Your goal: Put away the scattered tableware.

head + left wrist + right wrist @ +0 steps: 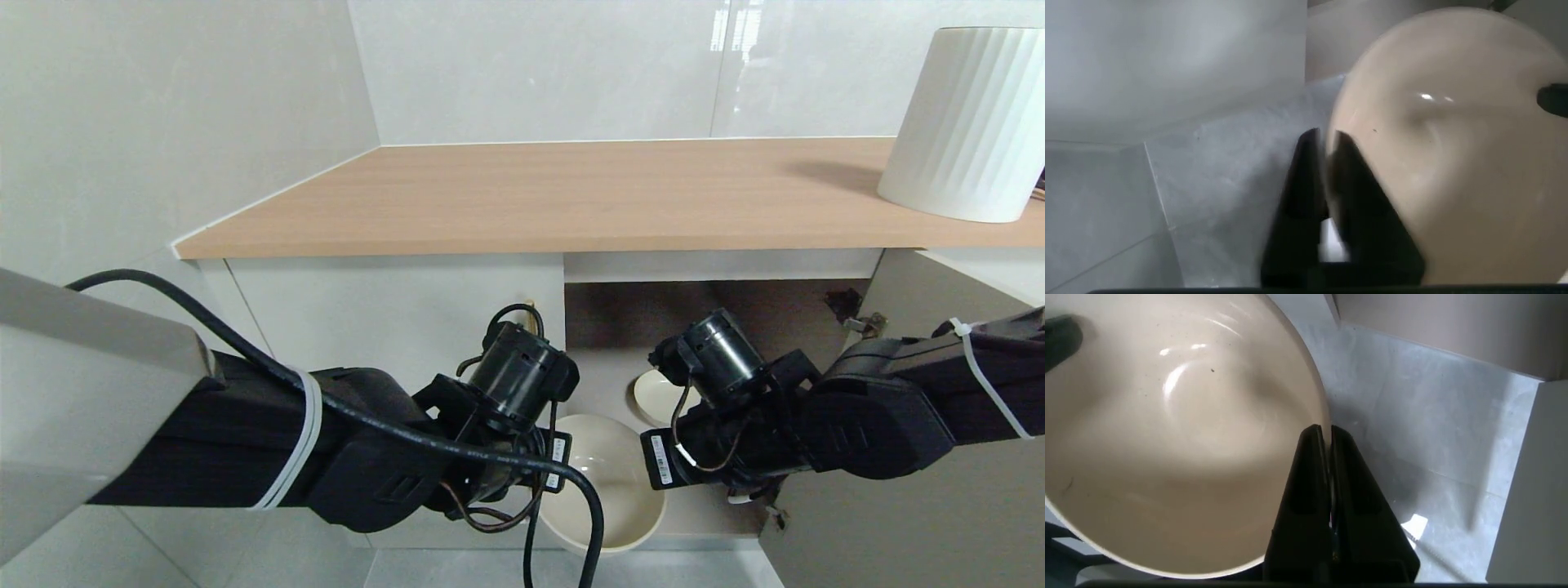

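A large cream bowl (pixel 608 486) hangs low in front of the open cabinet, held between both arms. My left gripper (pixel 1324 140) is slightly open around the bowl's (pixel 1454 139) rim on its left side. On the opposite side, my right gripper (pixel 1326 436) is shut on the rim, and the bowl's (pixel 1176 433) hollow faces that camera. In the head view both wrists hide the fingertips. A smaller cream dish (pixel 655 398) lies inside the cabinet on its floor, behind the bowl.
The cabinet (pixel 596 371) under the wooden countertop (pixel 571 192) has its left door (pixel 392 314) closed and its right door (pixel 906 523) swung open beside my right arm. A white ribbed container (pixel 967 122) stands on the countertop at the right. Grey tiled floor (pixel 1217 188) lies below.
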{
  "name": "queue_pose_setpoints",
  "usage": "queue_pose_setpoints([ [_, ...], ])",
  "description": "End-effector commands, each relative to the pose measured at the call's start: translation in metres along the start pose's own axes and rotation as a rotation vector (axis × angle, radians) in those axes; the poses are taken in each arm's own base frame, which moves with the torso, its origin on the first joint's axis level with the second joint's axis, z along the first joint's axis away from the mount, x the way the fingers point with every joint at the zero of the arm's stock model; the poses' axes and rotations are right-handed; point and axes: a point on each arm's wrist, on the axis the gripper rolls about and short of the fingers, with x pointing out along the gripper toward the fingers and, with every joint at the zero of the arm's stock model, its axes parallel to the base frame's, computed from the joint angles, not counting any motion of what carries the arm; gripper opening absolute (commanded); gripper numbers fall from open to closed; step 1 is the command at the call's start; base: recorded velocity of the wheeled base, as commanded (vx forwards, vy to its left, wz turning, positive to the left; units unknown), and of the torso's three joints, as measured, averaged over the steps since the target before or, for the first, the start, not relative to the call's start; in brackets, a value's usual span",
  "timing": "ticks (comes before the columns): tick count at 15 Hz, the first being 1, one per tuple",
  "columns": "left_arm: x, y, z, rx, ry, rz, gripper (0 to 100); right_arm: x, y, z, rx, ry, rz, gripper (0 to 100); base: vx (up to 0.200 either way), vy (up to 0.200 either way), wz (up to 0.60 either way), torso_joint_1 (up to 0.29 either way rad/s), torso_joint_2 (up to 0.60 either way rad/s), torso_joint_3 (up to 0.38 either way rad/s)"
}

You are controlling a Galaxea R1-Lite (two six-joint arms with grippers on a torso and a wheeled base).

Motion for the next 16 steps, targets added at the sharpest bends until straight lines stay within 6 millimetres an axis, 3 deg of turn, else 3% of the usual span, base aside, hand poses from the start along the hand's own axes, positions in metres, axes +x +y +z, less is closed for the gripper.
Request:
queue_pose_setpoints([
  [1,-0.001,0.000,0.003,-0.011,-0.017,-0.004,100,0.001,0.000,-0.001,0.001,0.002,-0.004,0,0.000,0.000,0.00,0.000,0.00,0.000],
  [6,-0.006,0.007,0.009,-0.035,-0.044,-0.001,100,0.006,-0.005,0.003,0.069,-0.011,-0.032,0,0.000,0.000,0.00,0.000,0.00,0.000],
  [9,-0.010,0.009,0.012,-0.044,-0.060,0.001,100,0.052,-0.055,0.023,0.321,-0.169,-0.211,0,0.000,0.000,0.00,0.000,0.00,0.000],
  [13,-0.012,0.010,0.014,-0.050,-0.070,0.002,100,0.082,-0.080,0.033,0.397,-0.370,-0.303,0,0.000,0.000,0.00,0.000,0.00,0.000],
  [16,-0.013,0.010,0.015,-0.051,-0.073,0.001,100,0.089,-0.093,0.040,0.431,-0.435,-0.306,0,0.000,0.000,0.00,0.000,0.00,0.000],
])
